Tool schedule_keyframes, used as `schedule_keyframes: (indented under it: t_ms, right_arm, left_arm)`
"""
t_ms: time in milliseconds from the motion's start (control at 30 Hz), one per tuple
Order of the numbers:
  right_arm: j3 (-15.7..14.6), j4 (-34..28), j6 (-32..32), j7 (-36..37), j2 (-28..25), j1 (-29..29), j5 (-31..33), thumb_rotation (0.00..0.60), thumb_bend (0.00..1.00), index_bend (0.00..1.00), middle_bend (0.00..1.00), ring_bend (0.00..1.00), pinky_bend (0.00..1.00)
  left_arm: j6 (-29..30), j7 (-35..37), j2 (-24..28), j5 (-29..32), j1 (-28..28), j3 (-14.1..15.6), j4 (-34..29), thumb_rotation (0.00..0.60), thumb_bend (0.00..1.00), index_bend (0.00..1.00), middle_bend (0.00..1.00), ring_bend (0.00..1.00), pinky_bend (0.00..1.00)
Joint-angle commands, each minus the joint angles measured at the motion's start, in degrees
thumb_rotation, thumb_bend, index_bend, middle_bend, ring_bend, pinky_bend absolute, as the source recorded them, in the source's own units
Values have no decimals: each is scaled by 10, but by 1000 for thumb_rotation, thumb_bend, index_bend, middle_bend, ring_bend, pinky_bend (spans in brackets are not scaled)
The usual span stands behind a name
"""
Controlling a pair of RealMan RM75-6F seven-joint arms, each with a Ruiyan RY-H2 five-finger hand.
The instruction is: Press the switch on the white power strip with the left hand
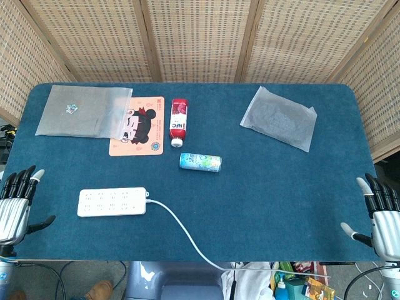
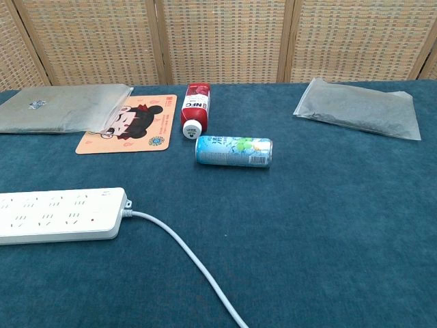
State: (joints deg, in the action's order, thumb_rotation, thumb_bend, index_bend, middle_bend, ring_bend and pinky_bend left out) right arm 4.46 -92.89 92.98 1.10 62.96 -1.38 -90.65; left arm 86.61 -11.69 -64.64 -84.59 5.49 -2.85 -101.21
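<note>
Near edge: left hand and right hand, fingers spread, holding nothing. Just beyond: white power strip flat on blue table, well apart from left hand, cord trailing off the near edge; switch too small to locate. Risks: sliding the strip, snagging the cord, pressing sockets instead. Farther: can, red bottle, cartoon pad, two plastic bags.

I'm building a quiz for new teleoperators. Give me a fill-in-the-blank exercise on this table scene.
1. The cable leaves the white power strip at its ____ end in the head view.
2. The red bottle and the can both lie on their ____.
3. The left hand holds ____.
4. The cartoon mat is partly covered by a translucent ____.

Missing words: right; sides; nothing; bag
</note>
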Motion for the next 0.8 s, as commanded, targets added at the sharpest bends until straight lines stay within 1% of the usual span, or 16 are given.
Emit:
schedule_keyframes:
  t_ms: [33, 267, 300, 333, 367, 400, 433, 467, 500, 533, 567, 600, 633, 667, 733, 800]
  right_arm:
    - [0, 0, -1, 2, -1, 0, 0, 600, 0, 0, 0, 0, 0]
    - [-1, -2, -6, 6, -2, -2, 1, 600, 0, 0, 0, 0, 0]
    - [-1, -3, -7, 7, -2, -2, 1, 600, 0, 0, 0, 0, 0]
    - [-1, -3, -7, 9, -3, -2, 2, 600, 0, 0, 0, 0, 0]
    - [0, -4, -7, 11, -3, -2, 3, 600, 0, 0, 0, 0, 0]
    - [0, -4, -7, 12, -4, -2, 3, 600, 0, 0, 0, 0, 0]
    - [1, -5, -7, 13, -4, -1, 4, 600, 0, 0, 0, 0, 0]
    - [1, -5, -6, 15, -5, -1, 6, 600, 0, 0, 0, 0, 0]
    - [2, -6, -6, 17, -5, -1, 7, 600, 0, 0, 0, 0, 0]
    - [1, -6, -7, 20, -6, 0, 7, 600, 0, 0, 0, 0, 0]
    - [1, -6, -7, 22, -7, 0, 8, 600, 0, 0, 0, 0, 0]
    - [1, -6, -7, 24, -8, 0, 8, 600, 0, 0, 0, 0, 0]
    - [1, -6, -8, 25, -8, -1, 8, 600, 0, 0, 0, 0, 0]
    - [1, -6, -8, 26, -8, -1, 7, 600, 0, 0, 0, 0, 0]
    - [1, -6, -8, 30, -10, 0, 7, 600, 0, 0, 0, 0, 0]
    - [1, -6, -8, 35, -11, 0, 8, 600, 0, 0, 0, 0, 0]
  left_arm:
    - [1, 0, 0, 0, 0, 0, 0, 600, 0, 0, 0, 0, 0]
    - [-2, 7, -3, -5, 2, -1, 3, 600, 0, 0, 0, 0, 0]
    - [-1, 11, -5, -5, 3, -3, 3, 600, 0, 0, 82, 26, 6]
    - [5, 16, -12, -5, 4, -9, 5, 600, 0, 0, 222, 114, 63]
    - [0, 21, -20, 1, 5, -10, 6, 600, 1, 0, 473, 320, 232]
    - [-7, 28, -24, 4, 8, -10, 6, 600, 42, 0, 742, 565, 446]
    - [-16, 39, -28, 3, 13, -9, 8, 600, 103, 0, 868, 721, 602]
    - [-26, 44, -33, 5, 17, -8, 12, 600, 249, 0, 945, 857, 754]
    - [-38, 45, -38, 9, 22, -7, 15, 600, 460, 0, 987, 935, 839]
    - [-60, 52, -47, 5, 32, -1, 16, 600, 609, 0, 999, 968, 877]
    - [-78, 64, -52, 6, 40, 1, 17, 600, 805, 0, 1000, 992, 911]
    - [-106, 85, -56, 8, 50, 7, 14, 600, 902, 0, 1000, 999, 928]
    - [-138, 103, -56, 13, 61, 14, 7, 600, 982, 0, 1000, 1000, 941]
    - [-161, 115, -53, 18, 69, 17, 2, 600, 1000, 0, 1000, 1000, 949]
    - [-208, 120, -54, 36, 88, 22, -11, 600, 1000, 0, 1000, 1000, 953]
    - [-240, 109, -61, 63, 103, 20, -26, 600, 1000, 8, 1000, 1000, 955]
